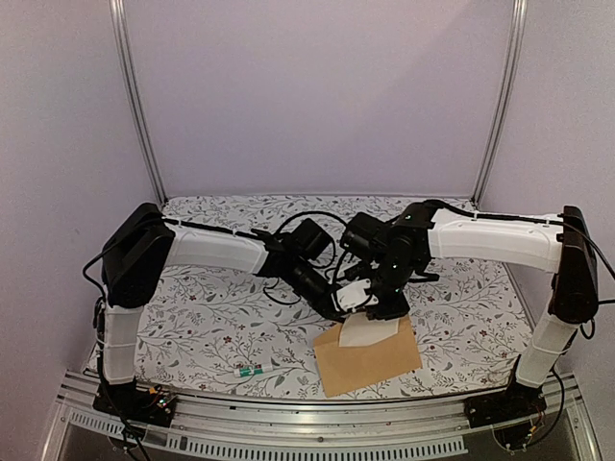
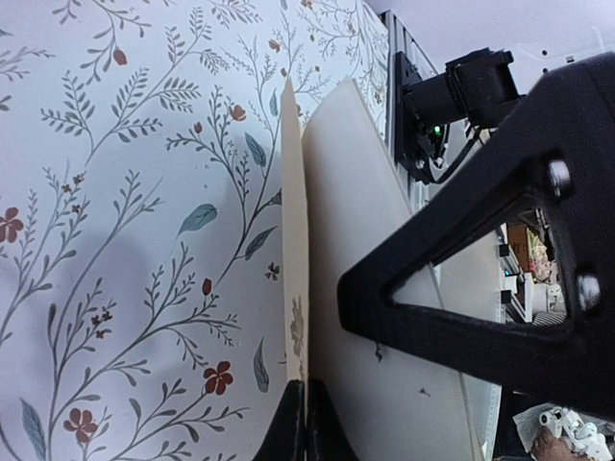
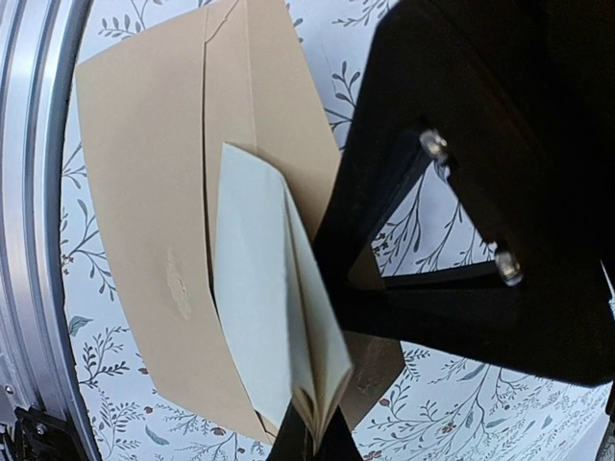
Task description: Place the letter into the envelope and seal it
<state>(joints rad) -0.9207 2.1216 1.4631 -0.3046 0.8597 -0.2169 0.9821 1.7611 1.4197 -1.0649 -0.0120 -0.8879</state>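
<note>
The tan envelope [image 1: 373, 370] lies flat near the table's front edge, right of centre. The cream letter [image 1: 367, 331], folded in two, slants down onto the envelope's far half. Both grippers meet at its upper edge. My left gripper [image 1: 340, 308] is shut on the letter's left part; in its wrist view the jaws [image 2: 306, 423] pinch where the two halves of the letter [image 2: 370, 240] join. My right gripper [image 1: 373, 305] is shut on the right part [image 3: 315, 444], and the letter [image 3: 255, 288] fans out over the envelope [image 3: 144, 192]. Each wrist view shows one of the other gripper's fingers [image 2: 480, 351] [image 3: 452, 115].
A small green-and-white item [image 1: 252, 370] lies on the floral cloth, left of the envelope. The aluminium rail [image 1: 288, 423] runs along the near edge, close to the envelope's front side [image 3: 29, 192]. Black cables [image 1: 307, 226] loop behind the wrists. Plain walls close off the back and sides.
</note>
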